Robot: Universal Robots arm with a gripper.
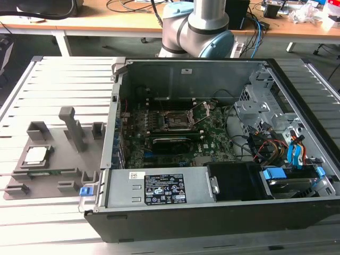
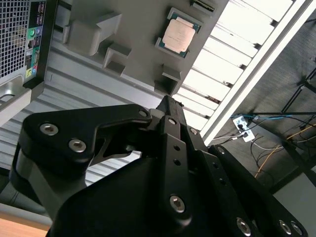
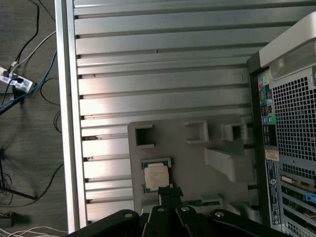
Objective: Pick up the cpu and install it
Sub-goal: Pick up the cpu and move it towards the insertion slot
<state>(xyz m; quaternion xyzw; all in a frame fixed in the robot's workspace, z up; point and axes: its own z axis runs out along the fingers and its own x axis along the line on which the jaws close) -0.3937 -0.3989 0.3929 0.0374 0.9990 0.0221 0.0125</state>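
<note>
at the exterior view's left, the cpu [image 1: 35, 154] lies flat in a recess of the grey fixture plate [image 1: 58, 162] on the slatted table [image 1: 64, 85]. to its right stands the open computer case [image 1: 159, 223]. in both wrist views the gripper [image 3: 170, 190] [image 2: 165, 98] hangs clear above the cpu [image 3: 156, 175] [image 2: 178, 33], claw seemingly pressed together, pinching nothing.

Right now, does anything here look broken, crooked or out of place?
Nothing stands out. The cpu lies flat and square in its recess on the grey plate, and the computer case lies open on its side, its socket lid apparently flipped up, which looks deliberate rather than damaged.
</note>
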